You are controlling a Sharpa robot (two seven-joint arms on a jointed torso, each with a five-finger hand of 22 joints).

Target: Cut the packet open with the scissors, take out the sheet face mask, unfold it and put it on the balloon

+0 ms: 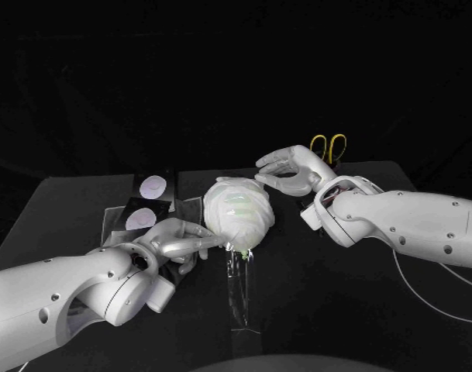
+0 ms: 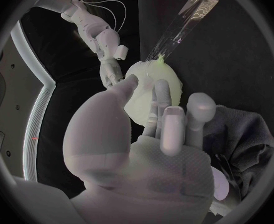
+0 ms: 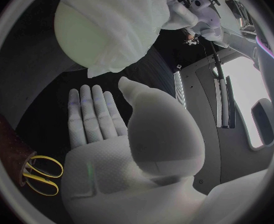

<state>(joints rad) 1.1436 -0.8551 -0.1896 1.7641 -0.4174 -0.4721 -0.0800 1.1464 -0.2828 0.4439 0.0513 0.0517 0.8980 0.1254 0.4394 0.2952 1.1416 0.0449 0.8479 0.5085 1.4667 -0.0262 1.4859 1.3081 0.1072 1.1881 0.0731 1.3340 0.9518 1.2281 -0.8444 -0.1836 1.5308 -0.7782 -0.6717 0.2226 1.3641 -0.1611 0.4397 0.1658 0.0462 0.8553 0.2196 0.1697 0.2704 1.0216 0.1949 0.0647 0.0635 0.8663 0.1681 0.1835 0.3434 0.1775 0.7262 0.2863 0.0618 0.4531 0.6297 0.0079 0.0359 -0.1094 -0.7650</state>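
1 balloon point(image 3: 81, 35), 1 mask point(image 1: 243, 198), 1 scissors point(image 1: 327, 146) | fingers apart: left hand point(image 1: 175, 240) on mask, right hand point(image 1: 289, 172) empty

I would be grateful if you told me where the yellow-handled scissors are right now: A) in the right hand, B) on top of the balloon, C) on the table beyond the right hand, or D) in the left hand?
C: the scissors stand in a brown holder on the table just beyond the right hand, whose flat palm holds nothing.

What is on the table
One balloon point(image 3: 81, 32), one sheet face mask point(image 3: 127, 15), one pair of scissors point(image 1: 329, 147), two hands: left hand point(image 1: 174, 242), right hand point(image 1: 289, 172).
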